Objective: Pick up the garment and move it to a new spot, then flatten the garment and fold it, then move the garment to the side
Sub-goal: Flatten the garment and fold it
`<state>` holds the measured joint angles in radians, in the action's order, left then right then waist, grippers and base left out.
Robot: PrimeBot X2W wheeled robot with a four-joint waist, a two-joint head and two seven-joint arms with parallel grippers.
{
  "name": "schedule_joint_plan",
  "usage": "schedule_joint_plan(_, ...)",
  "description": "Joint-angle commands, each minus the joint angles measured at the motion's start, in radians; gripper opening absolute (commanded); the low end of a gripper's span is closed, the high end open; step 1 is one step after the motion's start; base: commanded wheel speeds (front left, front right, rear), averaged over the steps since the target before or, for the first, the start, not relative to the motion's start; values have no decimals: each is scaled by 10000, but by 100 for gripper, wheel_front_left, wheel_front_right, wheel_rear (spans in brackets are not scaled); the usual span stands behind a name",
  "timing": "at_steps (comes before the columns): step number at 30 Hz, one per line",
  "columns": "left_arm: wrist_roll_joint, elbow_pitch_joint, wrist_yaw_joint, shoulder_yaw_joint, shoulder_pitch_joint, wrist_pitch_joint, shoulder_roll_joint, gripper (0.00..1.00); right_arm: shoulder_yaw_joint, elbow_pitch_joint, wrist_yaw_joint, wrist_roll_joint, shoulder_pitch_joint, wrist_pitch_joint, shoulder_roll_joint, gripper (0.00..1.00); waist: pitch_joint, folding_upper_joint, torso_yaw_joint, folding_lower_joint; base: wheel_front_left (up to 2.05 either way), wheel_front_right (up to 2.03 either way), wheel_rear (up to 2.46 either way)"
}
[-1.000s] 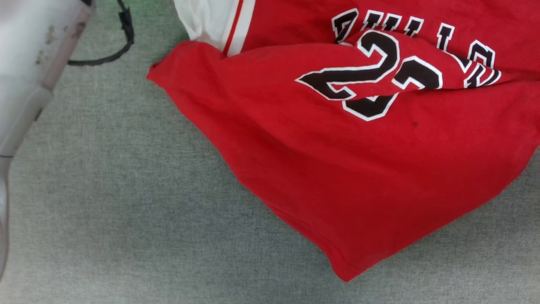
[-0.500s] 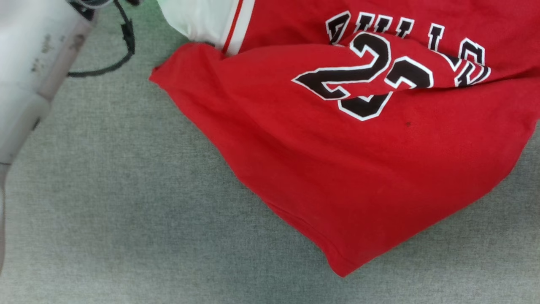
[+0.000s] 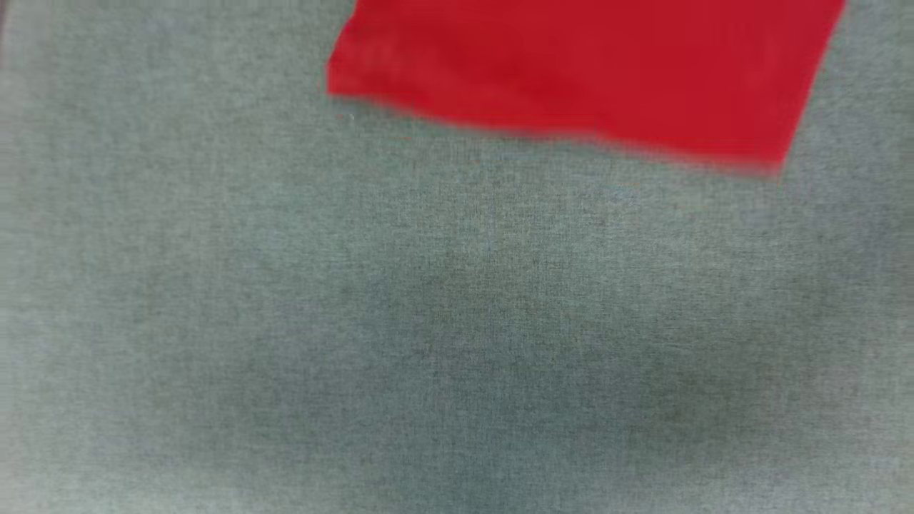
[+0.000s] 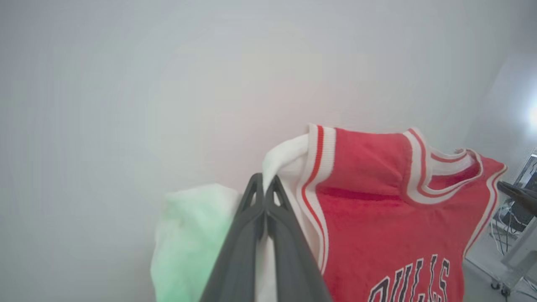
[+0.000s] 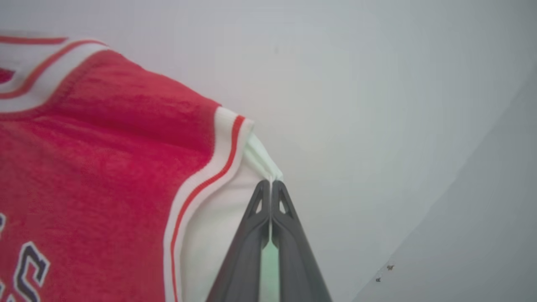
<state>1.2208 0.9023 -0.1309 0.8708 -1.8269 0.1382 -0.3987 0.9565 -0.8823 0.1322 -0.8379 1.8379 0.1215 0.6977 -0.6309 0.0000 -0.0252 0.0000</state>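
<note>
Holds the garment (image 4: 377, 218) by its white sleeves: one pinched in the closed left gripper (image 4: 265, 184), the other in the closed right gripper (image 5: 270, 186). Shows a blurred red hem over the grey table (image 3: 428, 321).

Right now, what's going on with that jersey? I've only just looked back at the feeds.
Both grippers are shut on the garment, one on each white sleeve. The left gripper pinches one sleeve and the right gripper pinches the other. The shirt is held up, spread between them, lettering side toward the wrist cameras. In the head view its plain red lower part shows blurred against the grey cloth surface. Nothing is folded yet.
</note>
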Motion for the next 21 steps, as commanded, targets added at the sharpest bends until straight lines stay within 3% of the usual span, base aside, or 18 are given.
schedule_joint_plan(1,26,271,12,-293,-401,618,97,0,-387,-678,-30,338,578,557,-250,0,575,0,8,0,0,0,0)
schedule_joint_plan(5,175,340,16,-514,-592,1061,226,0,-668,-1702,-30,777,1082,984,-942,0,1003,0,32,0,0,0,0)
schedule_joint_plan(12,599,-399,16,-57,446,902,-223,0,-183,-1720,-29,729,304,1052,-1077,0,1403,0,76,0,0,0,0)
schedule_joint_plan(21,1990,-4040,15,1325,4417,648,-2039,0,1068,848,-26,-334,-3128,1094,313,0,2031,0,111,0,0,0,0)
